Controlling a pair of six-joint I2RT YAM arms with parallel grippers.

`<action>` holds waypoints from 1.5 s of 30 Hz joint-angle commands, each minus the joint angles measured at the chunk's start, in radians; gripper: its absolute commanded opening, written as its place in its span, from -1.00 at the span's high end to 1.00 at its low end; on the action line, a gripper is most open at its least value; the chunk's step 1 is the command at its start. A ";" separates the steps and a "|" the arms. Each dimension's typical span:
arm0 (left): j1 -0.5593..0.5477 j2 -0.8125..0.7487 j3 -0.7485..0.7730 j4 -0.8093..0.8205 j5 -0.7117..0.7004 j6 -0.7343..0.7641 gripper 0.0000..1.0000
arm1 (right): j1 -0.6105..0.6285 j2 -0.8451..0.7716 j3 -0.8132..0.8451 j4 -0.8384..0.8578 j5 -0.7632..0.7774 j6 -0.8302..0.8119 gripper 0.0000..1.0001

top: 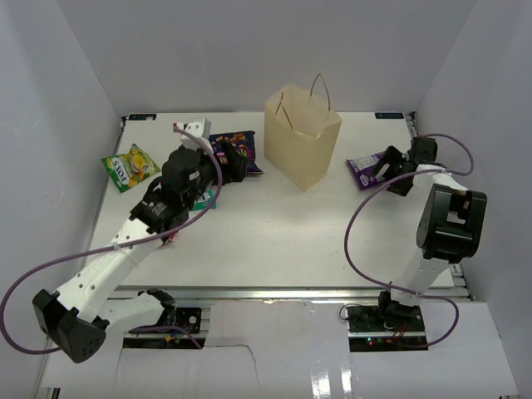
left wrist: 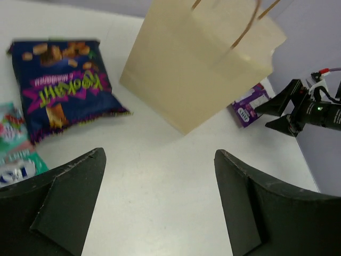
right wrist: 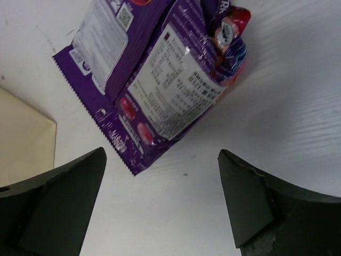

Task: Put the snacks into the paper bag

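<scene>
At far left a green-yellow glossy packet lies flat, well apart from the rest. Next along, the left gripper hangs over bare table with its fingers spread and nothing between them. The large dark blue-purple chip bag lies ahead of it, toward the left of the wrist view. A teal packet is cut off at that view's edge and, from above, is mostly hidden under the arm. In the middle stands the tall tan kraft-paper bag, upright, mouth open, handles up — its bottom edge can be seen. To its right the purple foil packet lies flat on the table, just ahead of the right gripper, whose fingers are likewise parted and empty. The packet's long axis runs slantwise to the gap between those fingers. The right arm is plainly the nearer, so I judge it would need to advance — and perhaps turn its wrist — to straddle the narrow side. Any other snacks cannot be made out.
</scene>
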 commanded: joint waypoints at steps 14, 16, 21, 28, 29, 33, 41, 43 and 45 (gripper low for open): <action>0.005 -0.155 -0.337 -0.124 -0.015 -0.340 -0.88 | -0.020 0.188 0.011 0.366 0.054 0.092 -0.01; 0.005 -0.137 -0.328 -0.124 -0.012 -0.338 -0.88 | -0.023 0.186 -0.001 0.409 0.021 0.077 0.37; 0.005 -0.112 -0.315 -0.122 -0.007 -0.334 -0.89 | -0.043 0.123 -0.049 0.493 -0.106 0.022 0.85; 0.005 -0.129 -0.326 -0.110 -0.012 -0.320 -0.89 | -0.057 -0.151 -0.119 0.565 -0.295 -0.190 0.85; 0.005 -0.129 -0.329 -0.106 -0.012 -0.315 -0.89 | -0.055 -0.177 -0.115 0.568 -0.309 -0.213 0.85; 0.005 -0.128 -0.326 -0.098 -0.010 -0.300 -0.90 | -0.054 -0.279 -0.046 0.553 -0.354 -0.276 0.85; 0.005 -0.135 -0.337 -0.079 -0.006 -0.289 -0.90 | 0.099 -0.392 0.187 0.565 -0.391 -0.431 0.85; 0.005 -0.137 -0.339 -0.078 -0.002 -0.291 -0.90 | 0.161 -0.400 0.261 0.552 -0.345 -0.513 0.85; 0.005 -0.146 -0.340 -0.078 0.002 -0.291 -0.90 | 0.257 -0.379 0.337 0.524 -0.282 -0.563 0.85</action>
